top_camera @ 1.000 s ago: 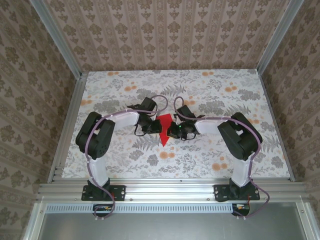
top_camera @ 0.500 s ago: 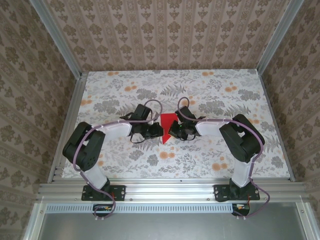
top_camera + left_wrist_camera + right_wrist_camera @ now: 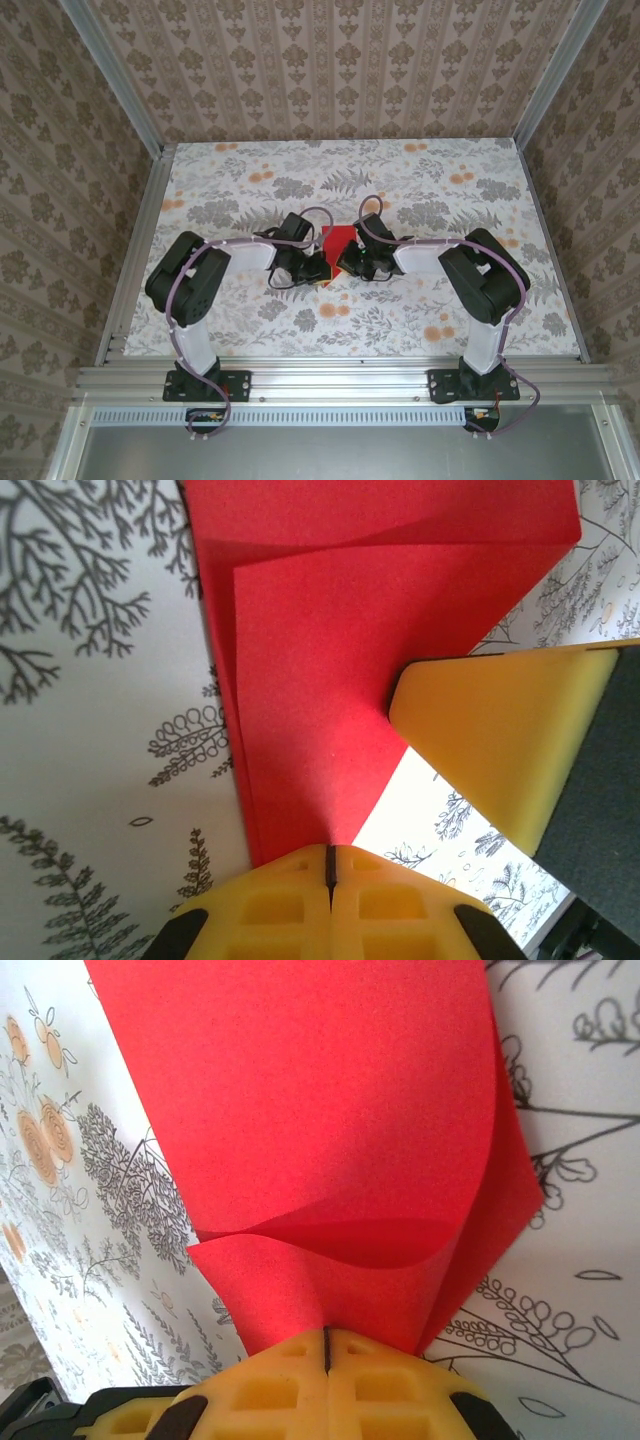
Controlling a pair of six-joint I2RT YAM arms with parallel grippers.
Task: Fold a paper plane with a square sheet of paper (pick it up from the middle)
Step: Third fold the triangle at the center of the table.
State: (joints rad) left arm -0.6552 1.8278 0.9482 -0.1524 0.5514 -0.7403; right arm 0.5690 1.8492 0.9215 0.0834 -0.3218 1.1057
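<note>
Firmly pinched, the red paper (image 3: pixel 338 241) spans left claw (image 3: pixel 329 856) to right claw (image 3: pixel 326 1336).

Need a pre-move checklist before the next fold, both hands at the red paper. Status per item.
1. Left hand shut on the red paper: ok, the paper edge sits in the closed seam.
2. Right hand shut on the paper: ok, same pinch.
3. Layers lying flat together: not ok, one flap bulges away in the right wrist view.
4. Clearance between the two hands: cannot tell, they sit very close.
5. Paper lifted off the table: cannot tell.
</note>
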